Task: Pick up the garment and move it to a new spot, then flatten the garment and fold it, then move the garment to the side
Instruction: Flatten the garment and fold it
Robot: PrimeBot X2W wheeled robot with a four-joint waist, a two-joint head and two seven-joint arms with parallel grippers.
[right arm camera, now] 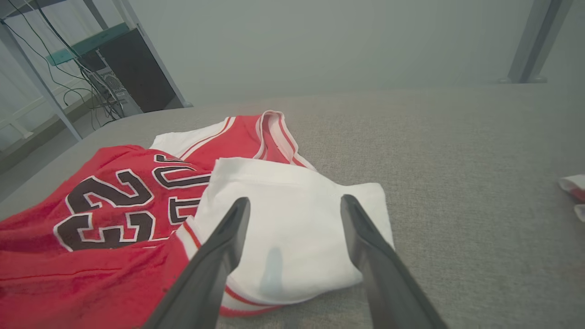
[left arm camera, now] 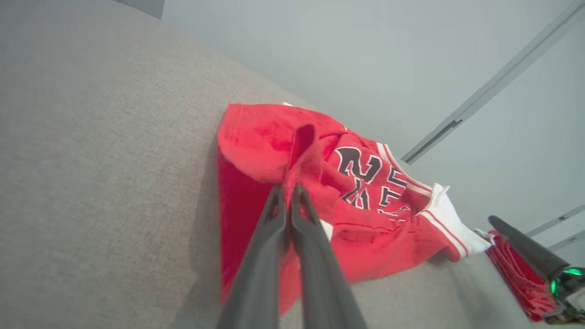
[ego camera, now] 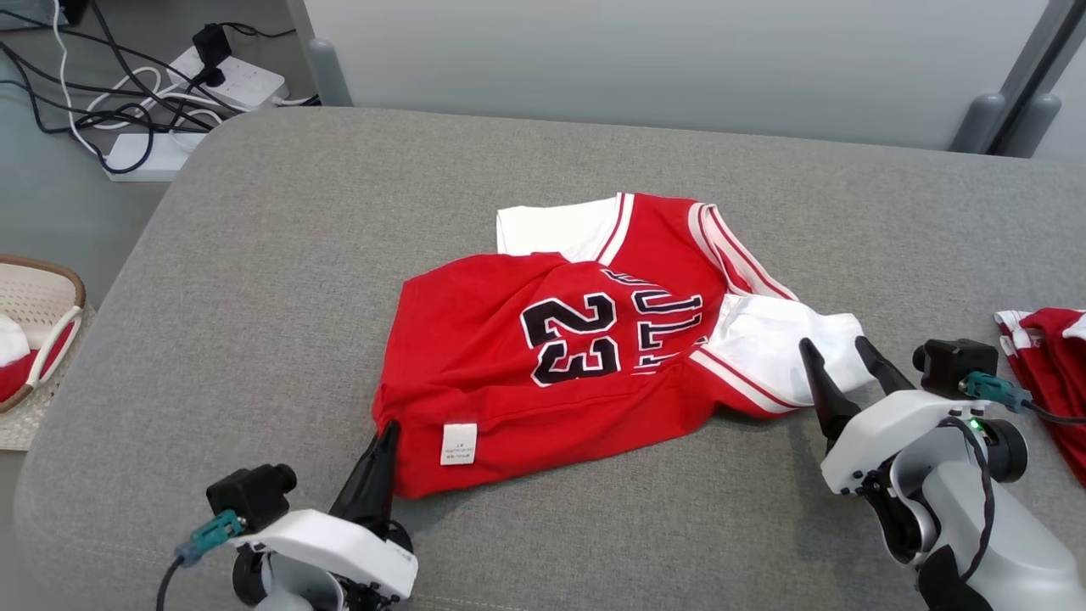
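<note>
The garment (ego camera: 585, 339) is a red jersey with white sleeves and a black "23", lying rumpled in the middle of the grey cushioned surface (ego camera: 254, 280). My left gripper (ego camera: 389, 428) is shut on the garment's near-left hem corner; in the left wrist view the pinched red cloth (left arm camera: 301, 155) bunches up above the closed fingertips (left arm camera: 289, 189). My right gripper (ego camera: 836, 348) stands open over the white right sleeve (right arm camera: 292, 214), its fingers (right arm camera: 228, 237) straddling the sleeve in the right wrist view, not closed on it.
Another red and white piece of clothing (ego camera: 1052, 365) lies at the surface's right edge. A woven basket (ego camera: 38, 314) with red and white cloth sits on the floor at the left. Power strips and cables (ego camera: 170, 93) lie on the floor at the far left.
</note>
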